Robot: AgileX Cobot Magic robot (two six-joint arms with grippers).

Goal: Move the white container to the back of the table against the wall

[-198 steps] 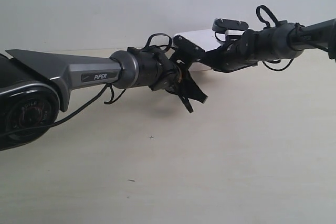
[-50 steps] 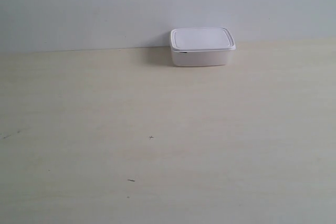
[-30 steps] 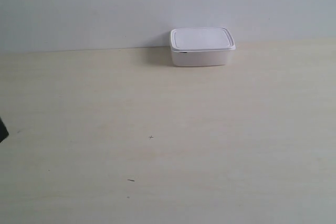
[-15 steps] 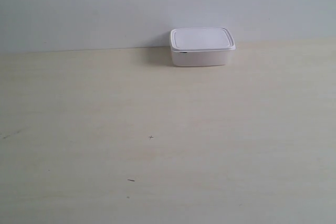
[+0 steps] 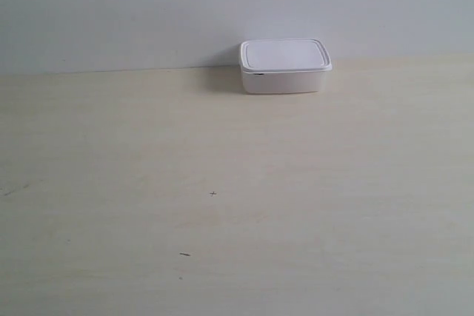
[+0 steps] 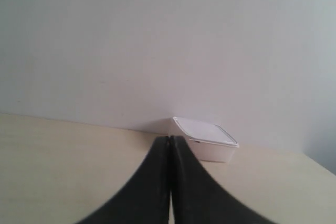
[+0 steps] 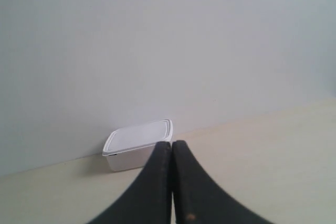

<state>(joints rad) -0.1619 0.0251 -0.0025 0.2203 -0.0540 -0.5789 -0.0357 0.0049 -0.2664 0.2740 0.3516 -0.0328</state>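
Container (image 5: pixel 285 66) is parked up against the wall (image 5: pixel 148 5), so the job looks done tbh. Left gripper (image 6: pixel 169 144) and right gripper (image 7: pixel 171 147) are pressed together, empty, well off the wall, with nothing left to hold.

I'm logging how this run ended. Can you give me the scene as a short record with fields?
white container: at the back edge of the table, by the wall; whether it touches the wall cannot be told
lid: on, lying flat
left tool: shut, holding nothing, apart from the container
right tool: shut, holding nothing, apart from the container
exterior view: neither tool in sight
table marks: a few tiny dark specks
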